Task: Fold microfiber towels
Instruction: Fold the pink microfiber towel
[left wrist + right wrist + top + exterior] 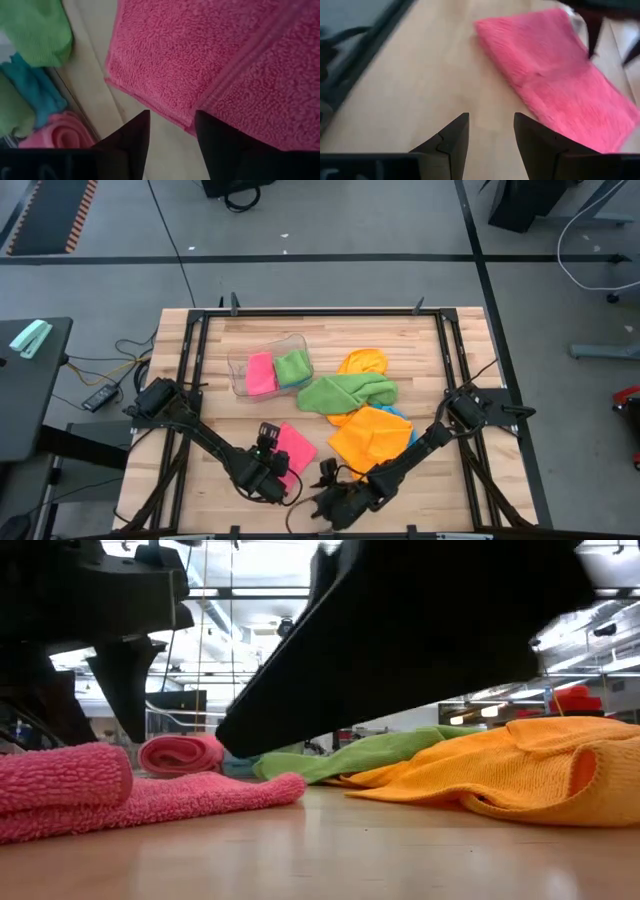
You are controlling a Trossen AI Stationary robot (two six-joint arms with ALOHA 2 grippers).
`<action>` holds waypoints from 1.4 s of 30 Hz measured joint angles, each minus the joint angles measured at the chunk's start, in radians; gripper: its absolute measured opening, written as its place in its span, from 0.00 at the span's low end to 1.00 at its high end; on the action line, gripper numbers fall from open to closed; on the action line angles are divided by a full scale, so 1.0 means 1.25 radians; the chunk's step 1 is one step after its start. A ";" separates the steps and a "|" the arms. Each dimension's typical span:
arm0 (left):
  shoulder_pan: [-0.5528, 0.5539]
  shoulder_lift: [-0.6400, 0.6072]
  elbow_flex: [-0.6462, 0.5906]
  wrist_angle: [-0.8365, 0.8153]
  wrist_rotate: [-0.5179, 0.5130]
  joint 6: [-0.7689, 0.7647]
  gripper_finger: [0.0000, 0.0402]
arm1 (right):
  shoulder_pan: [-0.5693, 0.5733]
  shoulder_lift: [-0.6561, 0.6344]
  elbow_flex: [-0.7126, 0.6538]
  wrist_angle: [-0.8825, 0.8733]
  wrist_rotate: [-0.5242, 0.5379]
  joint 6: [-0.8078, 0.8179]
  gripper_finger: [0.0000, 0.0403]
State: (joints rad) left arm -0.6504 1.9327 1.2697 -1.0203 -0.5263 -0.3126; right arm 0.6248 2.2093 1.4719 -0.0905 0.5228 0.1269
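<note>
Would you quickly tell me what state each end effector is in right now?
Left end effector: open, holding nothing, at the pink towel's edge.
Right end effector: open, empty, above bare table.

No text, label, brand, number or sign can be read anywhere.

towels — two pink (pixel 293 448), two green (pixel 348 392), two orange (pixel 372 437)
</note>
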 joint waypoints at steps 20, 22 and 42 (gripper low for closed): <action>0.063 -0.002 0.001 0.003 -0.008 0.116 0.18 | -0.086 -0.069 -0.086 -0.180 -0.009 -0.098 0.36; 0.069 -0.002 0.001 0.012 -0.006 0.154 0.17 | -0.093 -0.099 -0.137 -0.111 -0.014 -0.111 0.34; 0.253 -0.005 0.002 0.134 0.251 0.428 0.14 | -0.132 -0.281 -0.513 0.380 -0.127 -0.076 0.29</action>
State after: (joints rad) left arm -0.3346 1.9270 1.2717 -0.8524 -0.2121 0.2224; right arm 0.4603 1.8582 0.8310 0.3842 0.3641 0.0324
